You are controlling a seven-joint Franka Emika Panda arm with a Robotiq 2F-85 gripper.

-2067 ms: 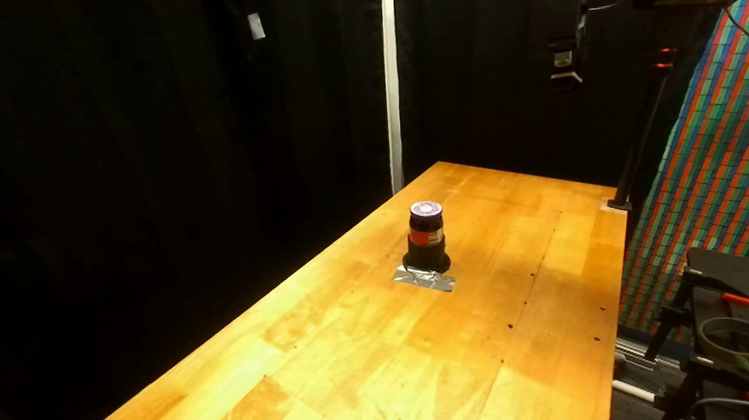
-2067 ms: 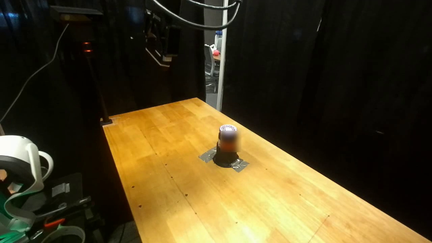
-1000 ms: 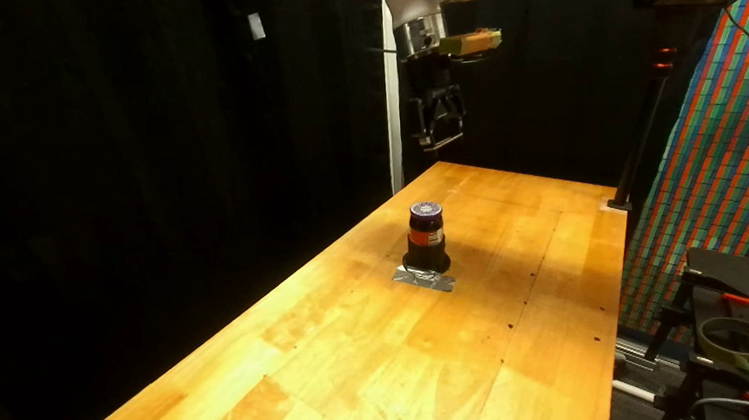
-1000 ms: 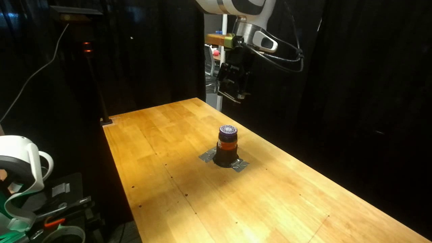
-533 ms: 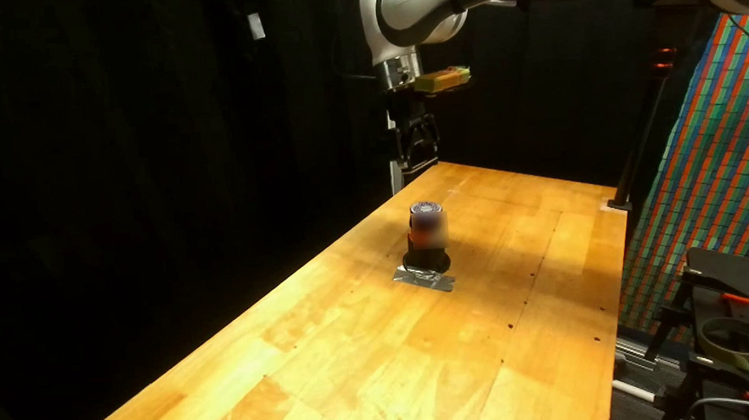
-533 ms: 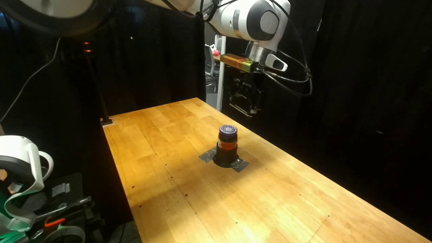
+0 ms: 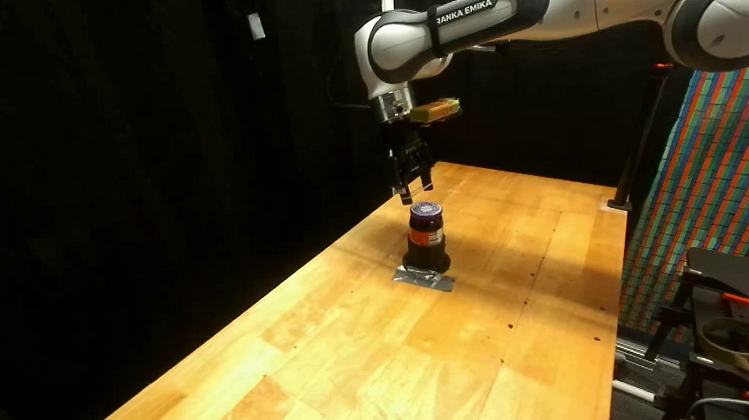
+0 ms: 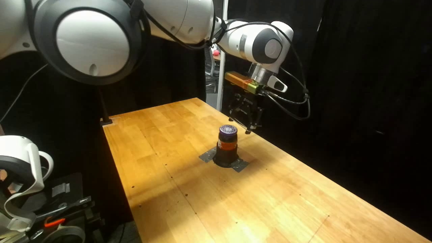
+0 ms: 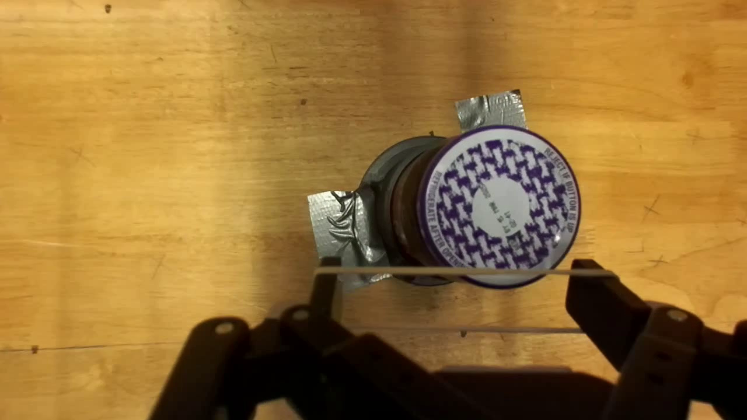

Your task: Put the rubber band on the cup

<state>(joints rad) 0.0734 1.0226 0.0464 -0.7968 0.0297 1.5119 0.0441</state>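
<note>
Gripper (image 7: 417, 193) near top of upright jar (image 7: 426, 226), fingers spread apart, rubber band (image 9: 443, 271) stretched between fingertips, black base (image 8: 225, 158) under jar, silver tape (image 9: 344, 219), wooden table (image 7: 359, 369).

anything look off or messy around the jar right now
Only mildly: the silver tape at the black base below the jar is crumpled in the wrist view, so it looks hastily stuck down. The jar stands upright, and no spill or damage shows. The rubber band stretched across the open pincer fits the task.
</note>
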